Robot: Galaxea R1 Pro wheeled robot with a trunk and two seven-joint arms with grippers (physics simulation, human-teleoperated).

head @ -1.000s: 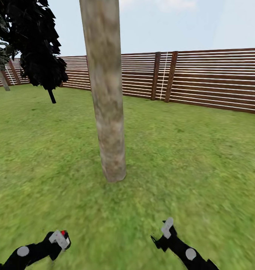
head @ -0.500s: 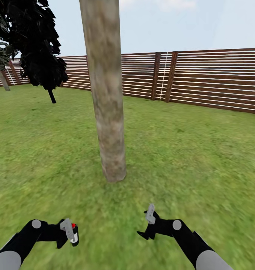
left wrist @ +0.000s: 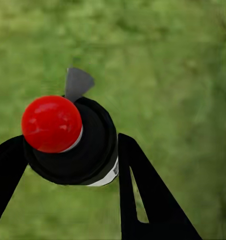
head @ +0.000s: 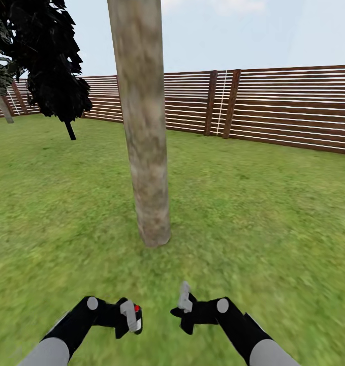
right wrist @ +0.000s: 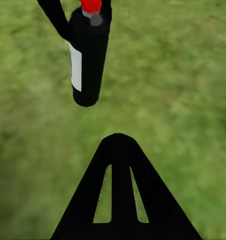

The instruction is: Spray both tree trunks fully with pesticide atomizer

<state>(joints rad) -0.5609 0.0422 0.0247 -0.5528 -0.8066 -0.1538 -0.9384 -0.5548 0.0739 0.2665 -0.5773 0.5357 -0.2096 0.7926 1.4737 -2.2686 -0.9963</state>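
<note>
A thick mottled grey-brown tree trunk (head: pixel 146 152) rises from the grass (head: pixel 274 213) straight ahead in the head view. Low in front of it, my left gripper (head: pixel 130 317) is shut on the pesticide atomizer (head: pixel 137 310). The atomizer (left wrist: pixel 83 150) is a black bottle with a red ball cap and a grey nozzle, held between the two black fingers (left wrist: pixel 142 195). My right gripper (head: pixel 184 301) hangs just beside it, shut and empty, with its fingers (right wrist: pixel 118 150) pressed together. From the right wrist the atomizer (right wrist: pixel 88 60) shows upright over the lawn.
A brown slatted fence (head: pixel 284 107) closes the lawn at the back. A dark leafy tree (head: pixel 53 66) stands at the back left, with a pale grey trunk (head: pixel 3 109) beyond it at the left edge. Open grass lies on both sides of the near trunk.
Both arms have swung inward. The left gripper carried the atomizer to the right, the right gripper moved left, and they now hang close together. The head view has not shifted.
</note>
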